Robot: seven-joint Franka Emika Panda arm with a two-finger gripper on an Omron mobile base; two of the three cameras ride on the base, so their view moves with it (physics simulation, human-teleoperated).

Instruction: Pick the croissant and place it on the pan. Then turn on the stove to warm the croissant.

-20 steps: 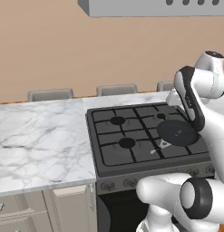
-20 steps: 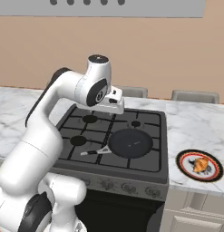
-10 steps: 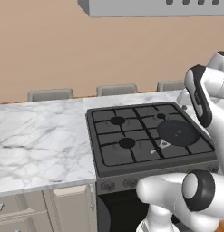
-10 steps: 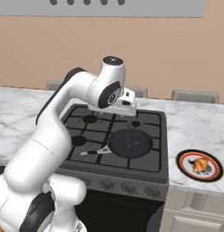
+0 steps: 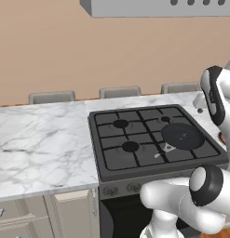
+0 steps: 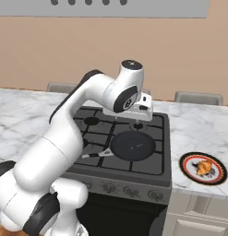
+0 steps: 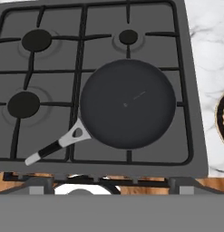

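Observation:
The croissant (image 6: 205,167) lies on a round white plate with a black rim and a red ring inside it on the counter right of the stove (image 6: 94,132). The dark round pan (image 6: 133,145) sits on the stove's front right burner, handle pointing front-left. My gripper (image 6: 136,120) hangs above the stove just behind the pan, well left of the croissant, open and holding nothing. In the hand view the pan (image 7: 127,103) is straight below, with the plate's rim (image 7: 221,118) at the right edge. The pan (image 5: 182,135) also appears in the left base view.
Marble counter (image 5: 42,144) stretches left of the stove and continues to the right (image 6: 198,131). A range hood (image 5: 158,7) hangs overhead. The stove's knobs (image 6: 129,190) line its front. The pan's grey handle (image 7: 54,146) juts over the front left grate.
The arm has swung to the right, carrying the hand from over the stove's back left to above the pan's far edge. Pan, plate and croissant have not moved.

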